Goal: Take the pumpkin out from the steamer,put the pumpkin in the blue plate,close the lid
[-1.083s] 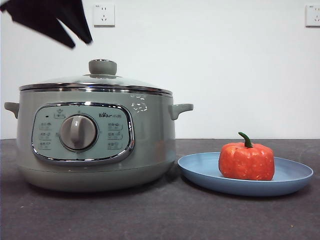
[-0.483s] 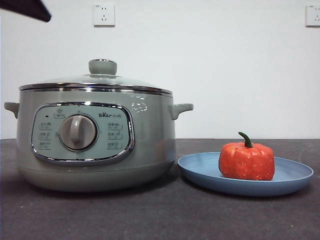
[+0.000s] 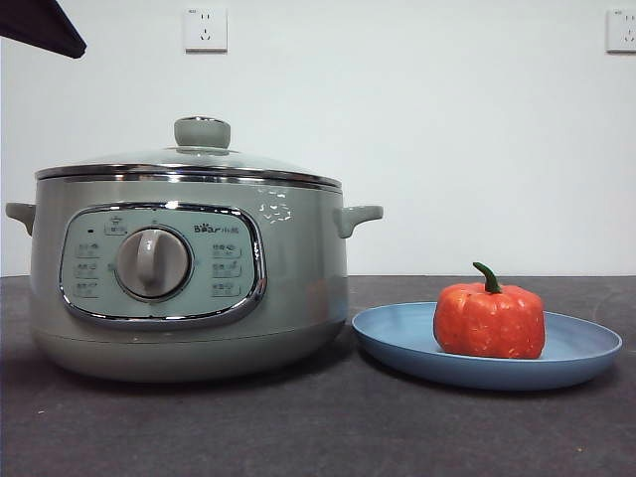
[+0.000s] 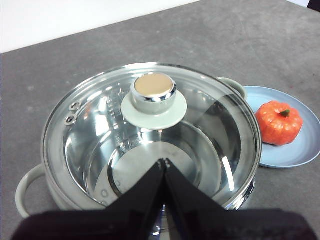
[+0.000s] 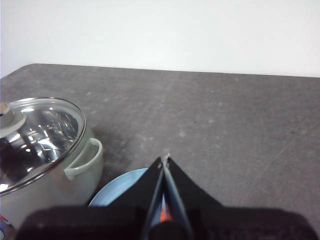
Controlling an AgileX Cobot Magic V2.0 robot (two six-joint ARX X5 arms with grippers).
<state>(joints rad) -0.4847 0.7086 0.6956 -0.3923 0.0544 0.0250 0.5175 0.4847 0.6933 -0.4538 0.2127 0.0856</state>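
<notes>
On the dark table: the steamer [image 3: 189, 273] stands with the lid [image 3: 189, 164] seated flat on its chrome rim, and the blue plate [image 3: 487, 348] lies just beside it.
Pumpkin: the pumpkin [image 3: 489, 320] sits upright in the blue plate, stem up, clear of the pot; the left wrist view shows it [image 4: 279, 122] resting near the plate's middle.
Lid: the knob [image 4: 153, 93] is centred on the glass dome and nothing grips it; through the glass the pot looks empty.
Left gripper: the left gripper [image 4: 164, 162] hangs above the steamer, jaws pressed together at the tips, grasping nothing; it is probably the black tip [image 3: 40, 25] at the front view's top corner.
Right gripper: the right gripper [image 5: 165, 159] hovers over the blue plate [image 5: 122, 187], jaws clenched tip to tip and empty, with a sliver of orange visible below them.
Stage: by the look of things all three parts of the task are done; what is left is to retire the arms.
Doing it well: a judgement only, but the left arm should lift straight up and away, keeping clear of the knob so the lid is not nudged off its seat.
Risk: a sideways sweep by the right arm could clip the pumpkin's stem [image 3: 487, 276] and roll it off the plate.
</notes>
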